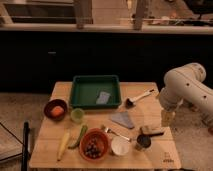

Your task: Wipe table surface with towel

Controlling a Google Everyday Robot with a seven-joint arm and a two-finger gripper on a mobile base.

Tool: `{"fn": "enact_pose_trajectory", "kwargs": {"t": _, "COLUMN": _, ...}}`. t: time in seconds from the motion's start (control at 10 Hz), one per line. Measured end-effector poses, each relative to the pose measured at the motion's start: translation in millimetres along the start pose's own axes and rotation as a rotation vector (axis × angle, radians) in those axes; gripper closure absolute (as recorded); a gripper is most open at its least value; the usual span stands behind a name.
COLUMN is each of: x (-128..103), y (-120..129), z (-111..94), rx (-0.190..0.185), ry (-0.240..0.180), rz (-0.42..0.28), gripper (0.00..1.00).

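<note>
A grey towel (123, 119) lies flat near the middle of the wooden table (60, 92). My white arm comes in from the right. Its gripper (167, 118) hangs over the table's right edge, to the right of the towel and apart from it. Nothing shows in the gripper.
A green tray (83, 89) with a small grey piece (103, 97) stands at the back. A brush (137, 97), a red bowl (55, 109), a green cup (77, 115), a banana (63, 144), a cucumber (80, 136), a bowl of dark fruit (93, 146), a white cup (120, 146), a fork (116, 132) and a dark cup (143, 142) stand around.
</note>
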Motion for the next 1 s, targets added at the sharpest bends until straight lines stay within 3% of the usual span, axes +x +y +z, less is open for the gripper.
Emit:
{"fn": "enact_pose_trajectory", "kwargs": {"t": 0.4, "x": -7, "y": 4, "z": 5, "rx": -0.002, "ry": -0.001, "rz": -0.019, "gripper": 0.20}}
{"fn": "enact_pose_trajectory", "kwargs": {"t": 0.7, "x": -53, "y": 11, "z": 17, "rx": -0.004, "ry": -0.007, "rz": -0.078, "gripper": 0.20}}
{"fn": "enact_pose_trajectory", "kwargs": {"t": 1.0, "x": -65, "y": 13, "z": 32, "rx": -0.004, "ry": -0.016, "rz": -0.102, "gripper": 0.20}}
